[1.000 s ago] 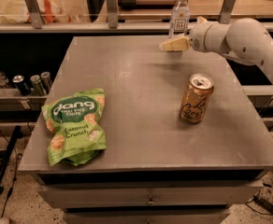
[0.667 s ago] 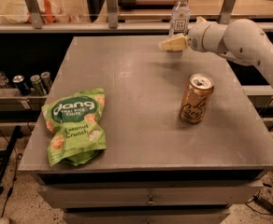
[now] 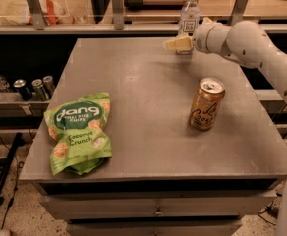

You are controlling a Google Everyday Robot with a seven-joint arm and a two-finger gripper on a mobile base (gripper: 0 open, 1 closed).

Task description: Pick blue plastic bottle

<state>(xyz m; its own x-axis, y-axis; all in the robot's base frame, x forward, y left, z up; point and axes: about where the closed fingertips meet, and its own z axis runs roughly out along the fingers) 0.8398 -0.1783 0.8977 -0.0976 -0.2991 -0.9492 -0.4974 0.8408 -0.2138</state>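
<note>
Gripper (image 3: 182, 40), fingers apart, at 1 o'clock on the table (image 3: 138, 82); its near finger crosses the base of the upright blue plastic bottle (image 3: 189, 14). Gold can (image 3: 207, 103) stands at 5 o'clock from it.

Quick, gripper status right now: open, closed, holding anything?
Gripper: low against the blue plastic bottle at the far edge of the table; open, holding nothing.
</note>
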